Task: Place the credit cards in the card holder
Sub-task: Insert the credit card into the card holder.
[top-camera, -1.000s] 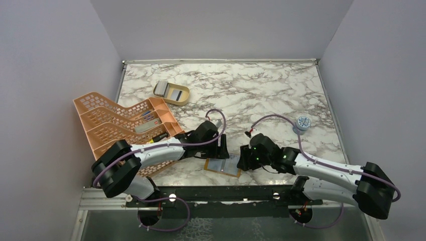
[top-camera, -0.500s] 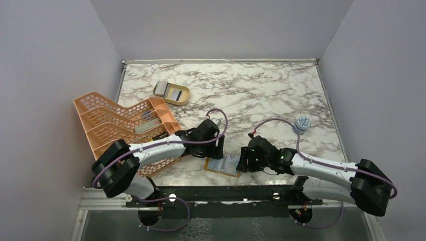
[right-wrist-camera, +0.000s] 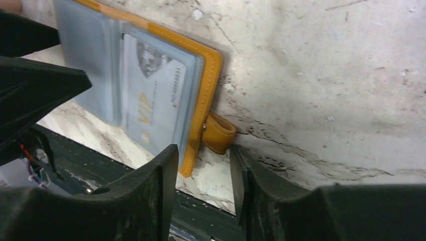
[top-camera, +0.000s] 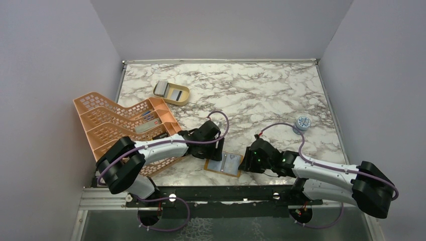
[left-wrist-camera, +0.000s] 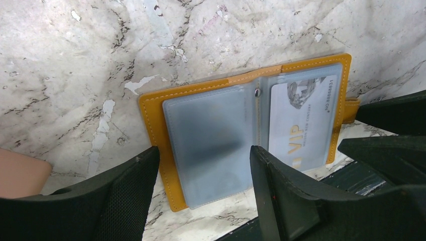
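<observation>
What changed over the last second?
Right gripper turned slightly beside the card holder, the credit card still in its pocket. Left gripper edged left. Nothing grabbed or released. Card holder open in the same spot; rack and dish unmoved.

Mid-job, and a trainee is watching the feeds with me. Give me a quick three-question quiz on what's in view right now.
1. True or false: the card holder lies folded shut.
2. The VIP card sits: A) in the sleeve on the snap tab side; B) in the sleeve away from the tab; C) under the holder.
3. Is the left pincer or the right pincer gripping anything?
Key: 1 false, it lies open; 2 A; 3 neither, both are open.
</observation>
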